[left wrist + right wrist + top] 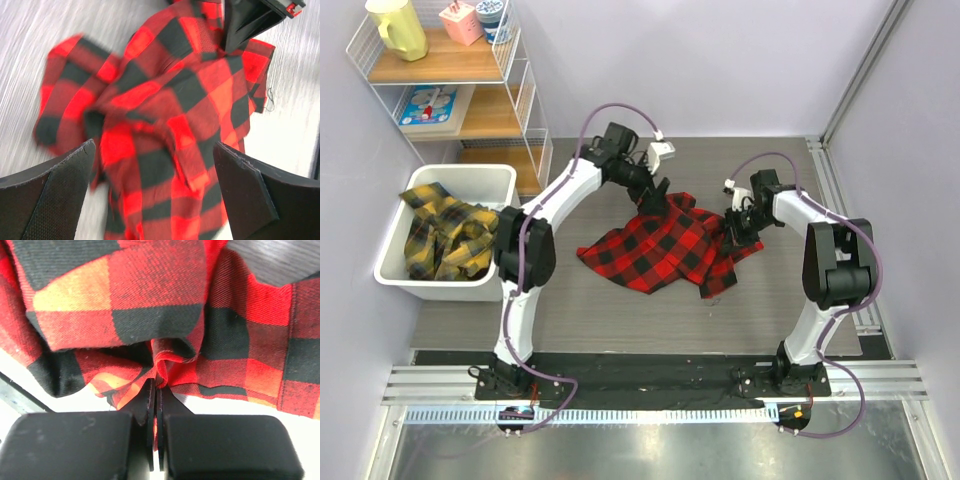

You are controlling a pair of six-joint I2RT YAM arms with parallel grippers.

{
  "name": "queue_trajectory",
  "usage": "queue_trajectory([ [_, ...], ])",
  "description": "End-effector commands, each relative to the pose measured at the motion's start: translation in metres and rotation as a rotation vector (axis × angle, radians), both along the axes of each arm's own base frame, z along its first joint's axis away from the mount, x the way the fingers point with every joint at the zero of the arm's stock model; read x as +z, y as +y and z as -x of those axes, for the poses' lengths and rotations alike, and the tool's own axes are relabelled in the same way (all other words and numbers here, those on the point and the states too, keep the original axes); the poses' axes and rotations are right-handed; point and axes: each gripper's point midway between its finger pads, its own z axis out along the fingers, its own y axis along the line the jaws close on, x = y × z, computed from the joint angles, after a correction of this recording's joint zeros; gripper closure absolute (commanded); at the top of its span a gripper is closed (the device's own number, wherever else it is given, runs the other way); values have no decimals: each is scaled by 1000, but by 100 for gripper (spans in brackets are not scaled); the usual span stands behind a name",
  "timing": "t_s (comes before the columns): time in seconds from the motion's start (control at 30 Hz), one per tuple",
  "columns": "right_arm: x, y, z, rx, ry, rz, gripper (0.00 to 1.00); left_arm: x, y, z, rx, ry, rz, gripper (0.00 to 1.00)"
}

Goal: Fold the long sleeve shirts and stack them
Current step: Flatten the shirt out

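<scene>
On the table (pixel 620 320), rumpled red-and-black checked shirt (pixel 655 245), right claw (pixel 156 387) pinching its fold, left claw (pixel 154 145) spread.

The red-and-black checked flannel shirt (pixel 655 248) lies mid-table; at nine o'clock, yellow-and-black checked shirts (pixel 445 235) fill a white bin (pixel 430 288). The table (pixel 620 320) is streaked grey.

Pale walls (pixel 720 60) enclose a grey wood-grain table (pixel 620 315). At the far left stands a white wire shelf unit (pixel 430 65) with wooden boards, a yellow jug (pixel 398 27) on top. A white bin (pixel 480 172) sits just nearer.
</scene>
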Motion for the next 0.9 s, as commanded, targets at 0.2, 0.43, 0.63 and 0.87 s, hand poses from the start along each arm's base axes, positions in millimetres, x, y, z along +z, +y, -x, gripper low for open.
queue_trajectory([
  [0.2,47,-4,-6,13,-102,-42,99,-4,-49,-10,-159,-223,26,0],
  [0.43,55,-29,-6,-24,-116,-36,99,-25,-43,5,-301,-307,-59,17],
  [0.63,77,-46,-12,-52,-170,-33,99,-35,-8,26,-429,-310,-177,59],
  [0.87,123,-86,-41,-105,-320,36,99,10,30,-20,-233,-344,-196,100],
])
